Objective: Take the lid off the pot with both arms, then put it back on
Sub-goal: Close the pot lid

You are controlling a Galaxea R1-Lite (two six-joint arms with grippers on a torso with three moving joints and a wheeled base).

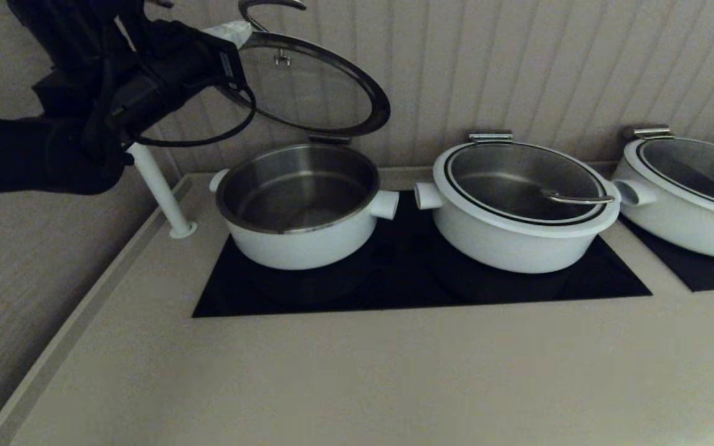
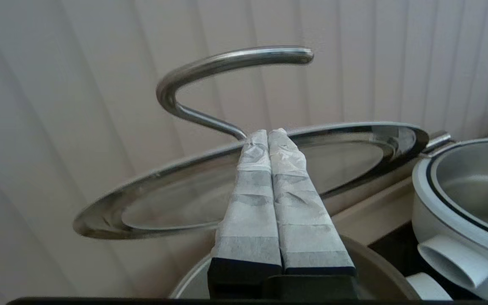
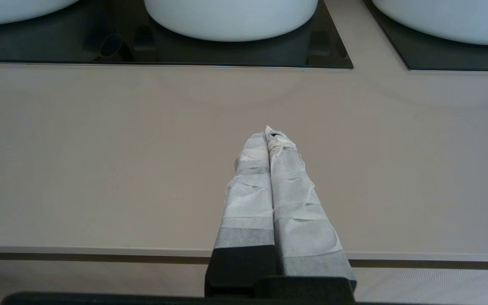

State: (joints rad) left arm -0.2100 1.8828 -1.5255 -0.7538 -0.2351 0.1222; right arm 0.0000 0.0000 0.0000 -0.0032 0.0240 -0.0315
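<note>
Above the pot (image 1: pixel 298 204), the raised lid (image 1: pixel 313 93)

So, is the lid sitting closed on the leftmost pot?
No, the lid is tilted up on its hinge, leaving the pot open.

The counter (image 1: pixel 344 378) is a smooth beige slab filling the lower half of the head view, with a raised lip along its left edge. Two black glass hobs are set into it. The larger hob (image 1: pixel 419 282) sits at centre; the open pot (image 1: pixel 300 204) stands on its left half and a lidded second pot (image 1: pixel 521 207) on its right half, their side handles close but apart. The smaller hob (image 1: pixel 713 272) at the right edge carries a third pot (image 1: pixel 691 195). A white post (image 1: pixel 160 189) rises tilted from a round foot on the counter, just left of the open pot.
</note>
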